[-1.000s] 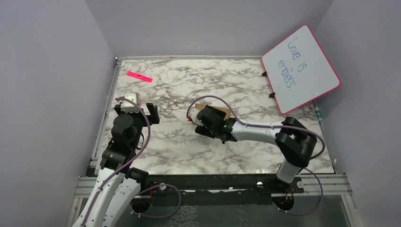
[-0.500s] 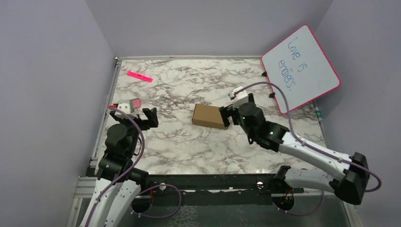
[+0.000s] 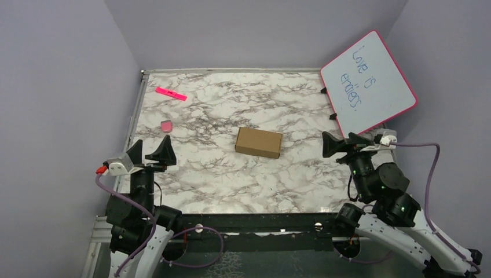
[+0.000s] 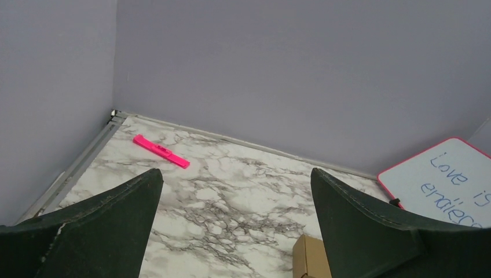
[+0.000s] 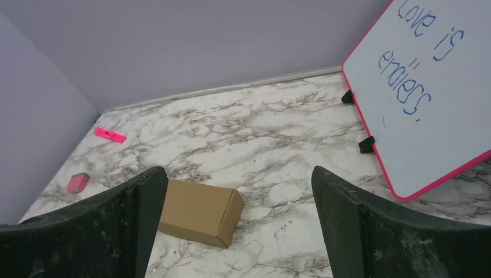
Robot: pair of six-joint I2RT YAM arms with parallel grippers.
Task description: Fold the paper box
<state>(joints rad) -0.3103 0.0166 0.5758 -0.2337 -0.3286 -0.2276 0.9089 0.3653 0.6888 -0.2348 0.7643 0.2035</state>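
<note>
The paper box (image 3: 259, 142) is a small closed brown cardboard box lying flat on the marble table (image 3: 231, 179), near its middle. It also shows in the right wrist view (image 5: 200, 211), and a corner of it shows in the left wrist view (image 4: 310, 258). My left gripper (image 3: 151, 152) is open and empty, drawn back at the near left, well apart from the box. My right gripper (image 3: 341, 145) is open and empty at the near right, also apart from the box. Both sets of jaws stand wide with nothing between them (image 4: 236, 174) (image 5: 238, 171).
A pink-framed whiteboard (image 3: 367, 84) leans at the back right corner. A pink marker (image 3: 171, 93) lies at the back left, and a small pink eraser (image 3: 166, 125) lies nearer on the left. Grey walls close in the left, back and right sides.
Both arms have risen higher above the table. The right gripper, which was at the box's right end, has moved away from it. The box lies where it was.
</note>
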